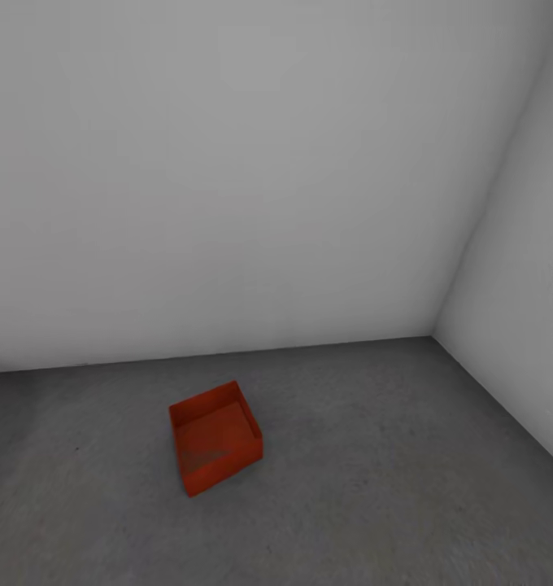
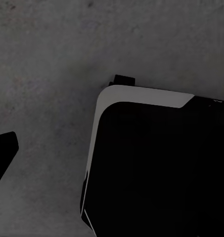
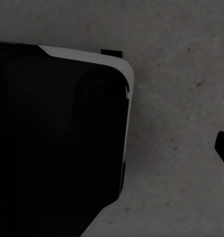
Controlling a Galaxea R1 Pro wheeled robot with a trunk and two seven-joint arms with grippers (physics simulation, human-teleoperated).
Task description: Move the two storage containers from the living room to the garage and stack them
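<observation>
Garage corner: two plain white-grey walls (image 1: 228, 163) meet at the right, above the dark grey concrete floor (image 1: 390, 488). One orange-red storage container (image 1: 215, 437) sits on the floor, open side up, turned at an angle to the walls and well apart from them. Left wrist view: black robot body with a pale edge (image 2: 156, 163) over the concrete. Right wrist view: much the same. Claw state, both arms: cannot tell.
</observation>
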